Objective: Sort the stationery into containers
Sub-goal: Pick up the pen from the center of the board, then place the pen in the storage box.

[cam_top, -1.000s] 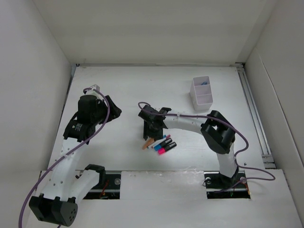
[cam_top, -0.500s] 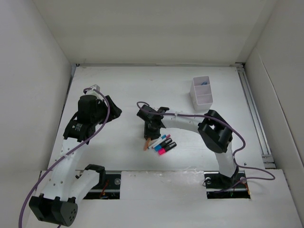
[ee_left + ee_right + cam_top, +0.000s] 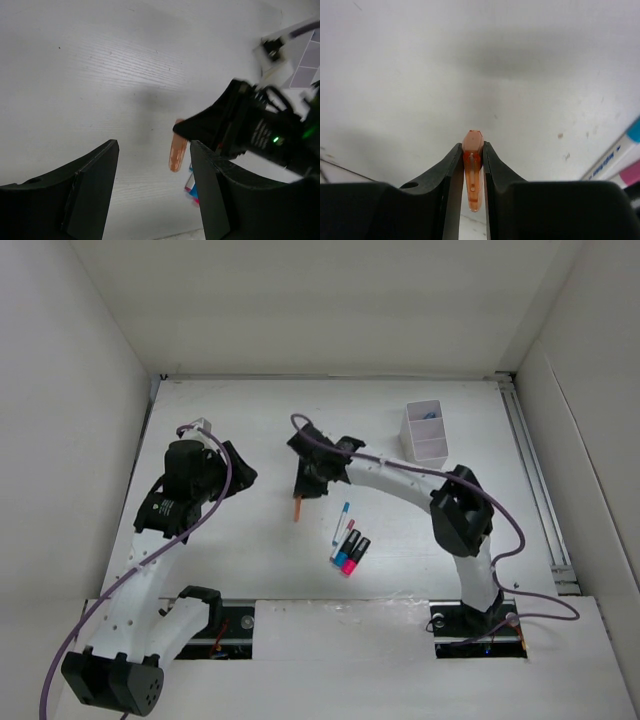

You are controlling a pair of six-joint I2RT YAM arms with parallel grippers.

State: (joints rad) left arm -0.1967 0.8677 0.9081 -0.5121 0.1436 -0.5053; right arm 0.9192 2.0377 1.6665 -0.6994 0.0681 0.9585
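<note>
Two pens (image 3: pixel 614 159) are cut off by the right wrist view's edge.

White table (image 3: pixel 250 420) inside white walls (image 3: pixel 300 300), metal rail (image 3: pixel 530 470) along its right edge

The orange piece (image 3: pixel 472 172) looks like smooth, glossy, translucent plastic with a moulded seam. The fingers (image 3: pixel 432 187) are matt black plastic. The white tabletop (image 3: pixel 100 60) is matt with fine grain lines. The box (image 3: pixel 428 453), upper right of the overhead view, is milky translucent plastic.
</note>
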